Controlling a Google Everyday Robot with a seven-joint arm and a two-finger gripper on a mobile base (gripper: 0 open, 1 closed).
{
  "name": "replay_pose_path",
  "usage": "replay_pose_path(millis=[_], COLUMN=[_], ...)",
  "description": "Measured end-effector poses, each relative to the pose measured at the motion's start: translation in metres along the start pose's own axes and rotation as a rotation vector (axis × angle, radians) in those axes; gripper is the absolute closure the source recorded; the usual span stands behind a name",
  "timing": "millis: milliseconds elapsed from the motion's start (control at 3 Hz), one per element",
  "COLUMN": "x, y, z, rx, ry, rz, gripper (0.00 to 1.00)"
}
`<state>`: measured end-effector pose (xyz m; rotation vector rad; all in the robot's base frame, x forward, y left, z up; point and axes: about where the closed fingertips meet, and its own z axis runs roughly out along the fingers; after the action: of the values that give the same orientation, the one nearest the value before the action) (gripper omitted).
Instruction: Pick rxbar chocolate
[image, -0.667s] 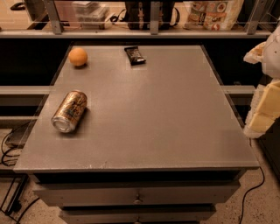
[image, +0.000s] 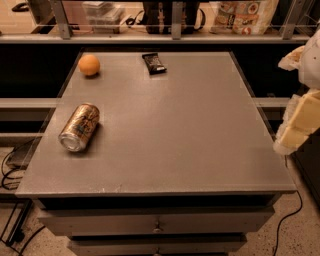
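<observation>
The rxbar chocolate is a small flat black glossy bar lying near the far edge of the grey table, a little left of centre. My gripper hangs at the right edge of the view, beside the table's right side and well away from the bar, with nothing seen in it.
A gold drink can lies on its side at the table's left. A round orange fruit sits at the far left corner. A shelf with bags and boxes runs behind the table. Drawers front the table below.
The gripper has shifted slightly at the right edge of the view. The bar, can and orange have not moved.
</observation>
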<state>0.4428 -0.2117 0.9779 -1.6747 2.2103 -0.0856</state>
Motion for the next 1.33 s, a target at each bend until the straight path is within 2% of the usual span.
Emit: replay_pose_path(millis=[333,667,1000,1333], x=[-0.019,-0.04,-0.06,-0.06], y=[-0.011,-0.04,-0.074,-0.074], z=[0.014,0.032,0.056,0.056], rx=[0.026,0.06,0.071,0.071], ry=[-0.102,-0.212,-0.292,-0.292], rz=[0.042,0.103,0.163,0.163], gripper=[0.0,0.0,0.0,0.0])
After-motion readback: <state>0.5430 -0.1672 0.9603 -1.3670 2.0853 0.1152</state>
